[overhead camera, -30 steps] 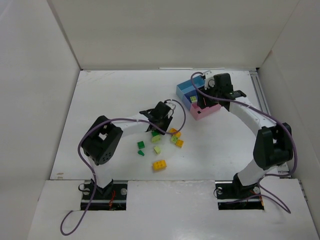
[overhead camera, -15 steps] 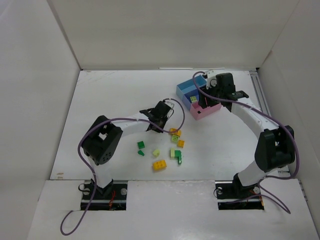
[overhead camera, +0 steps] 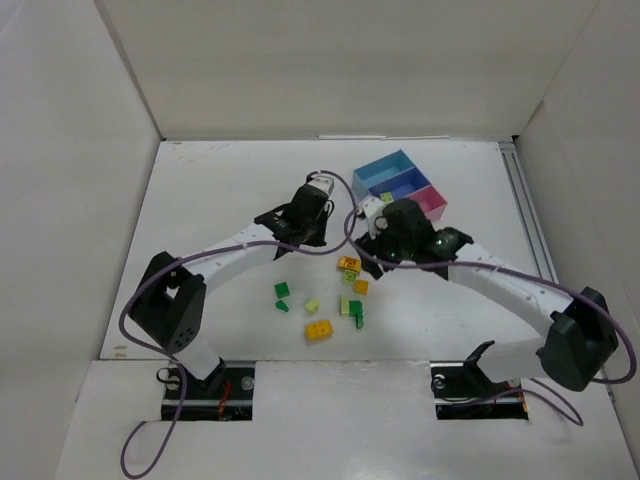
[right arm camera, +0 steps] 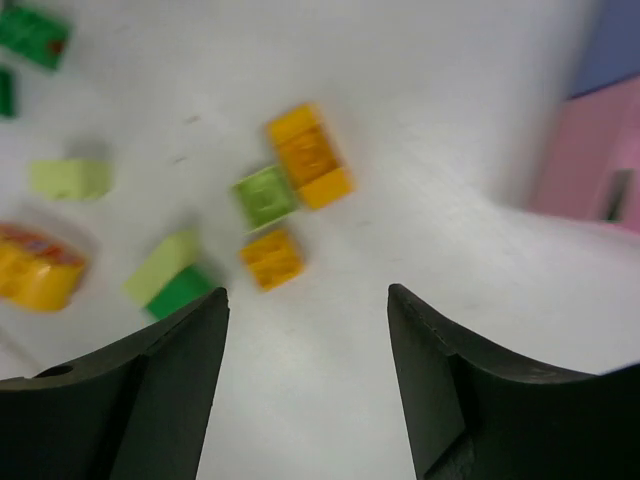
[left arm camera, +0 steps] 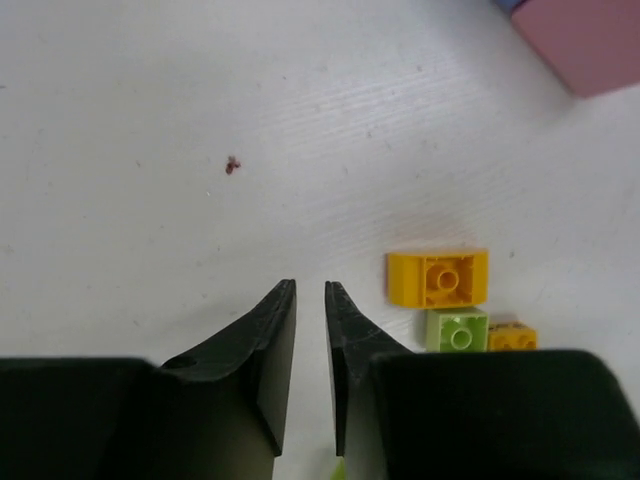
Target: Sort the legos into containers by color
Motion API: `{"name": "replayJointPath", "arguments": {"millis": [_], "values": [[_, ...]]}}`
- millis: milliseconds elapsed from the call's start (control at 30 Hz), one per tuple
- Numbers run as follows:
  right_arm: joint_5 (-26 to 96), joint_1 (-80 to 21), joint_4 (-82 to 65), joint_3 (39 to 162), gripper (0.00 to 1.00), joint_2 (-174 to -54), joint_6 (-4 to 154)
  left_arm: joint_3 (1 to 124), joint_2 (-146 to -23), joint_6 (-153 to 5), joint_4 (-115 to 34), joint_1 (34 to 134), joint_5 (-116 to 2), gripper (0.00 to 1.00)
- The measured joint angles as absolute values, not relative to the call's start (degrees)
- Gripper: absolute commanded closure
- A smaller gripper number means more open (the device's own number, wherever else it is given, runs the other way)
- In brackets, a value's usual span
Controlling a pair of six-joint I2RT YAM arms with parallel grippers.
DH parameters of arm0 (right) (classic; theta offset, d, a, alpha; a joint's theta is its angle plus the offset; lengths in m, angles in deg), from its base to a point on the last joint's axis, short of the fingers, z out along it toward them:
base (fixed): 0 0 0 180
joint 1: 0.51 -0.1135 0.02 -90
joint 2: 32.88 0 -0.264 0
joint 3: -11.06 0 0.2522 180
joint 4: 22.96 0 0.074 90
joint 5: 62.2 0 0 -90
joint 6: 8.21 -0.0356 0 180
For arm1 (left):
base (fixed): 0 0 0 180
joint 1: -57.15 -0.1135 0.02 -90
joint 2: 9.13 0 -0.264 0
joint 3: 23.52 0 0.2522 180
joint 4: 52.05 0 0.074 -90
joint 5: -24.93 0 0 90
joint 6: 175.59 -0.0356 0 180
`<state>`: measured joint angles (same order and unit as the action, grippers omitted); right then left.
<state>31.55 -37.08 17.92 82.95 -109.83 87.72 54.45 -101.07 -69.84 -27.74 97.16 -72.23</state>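
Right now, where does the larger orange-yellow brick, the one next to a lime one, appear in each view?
Top external: the orange-yellow brick is near the centre of the picture.
Left wrist: right of centre, lower half.
Right wrist: upper middle.
Shared landmark: the lime brick right beside it.

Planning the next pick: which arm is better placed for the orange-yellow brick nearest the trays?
Right: the right gripper is open, the orange-yellow brick just ahead; the left gripper is nearly shut.
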Motion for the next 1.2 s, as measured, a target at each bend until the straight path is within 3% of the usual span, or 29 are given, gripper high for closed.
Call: {"name": "replayJointPath", "arguments": {"millis": [200, 233, 267, 400, 433, 633, 667, 700, 1067, 1200], "values": [[28.92, -53.00, 18.49, 74.56, 0.31, -106.73, 79.88, 53.35, -96.92, -60.86, -26.60, 96.54, -75.23, 0.80], [28.07, -54.26, 18.49, 73.84, 0.31, -106.81, 78.63, 52.65, -95.74, -59.44, -26.08, 96.52, -75.80, 0.75], [27.26, -55.66, 18.53, 73.27, 0.31, -106.88, 77.28, 52.04, -94.47, -57.95, -25.36, 96.52, -76.25, 0.59], [24.99, -58.50, 16.26, 70.95, 0.33, -106.97, 72.77, 49.68, -88.46, -53.18, -23.28, 96.52, -77.57, 0.55], [24.68, -58.88, 15.58, 70.12, 0.33, -106.94, 71.81, 48.98, -86.60, -52.27, -22.93, 96.52, -77.83, 0.40], [23.61, -59.68, 12.21, 65.07, 0.34, -106.70, 67.29, 45.84, -76.20, -47.96, -21.49, 96.52, -79.82, 0.23], [23.50, -59.79, 11.58, 64.55, 0.34, -106.70, 66.87, 45.38, -74.98, -47.41, -21.73, 96.52, -80.17, 0.17], [23.48, -59.84, 10.77, 64.22, 0.35, -106.70, 66.55, 44.87, -73.86, -47.11, -21.66, 96.52, -80.39, 0.00], [23.31, -59.84, 6.51, 63.78, 0.39, -108.56, 65.02, 42.21, -69.47, -43.76, -18.82, 96.59, -82.09, 0.00], [22.78, -59.84, 6.16, 62.49, 0.46, -108.56, 64.16, 42.08, -68.14, -43.24, -18.63, 96.81, -82.27, 0.00]]}}
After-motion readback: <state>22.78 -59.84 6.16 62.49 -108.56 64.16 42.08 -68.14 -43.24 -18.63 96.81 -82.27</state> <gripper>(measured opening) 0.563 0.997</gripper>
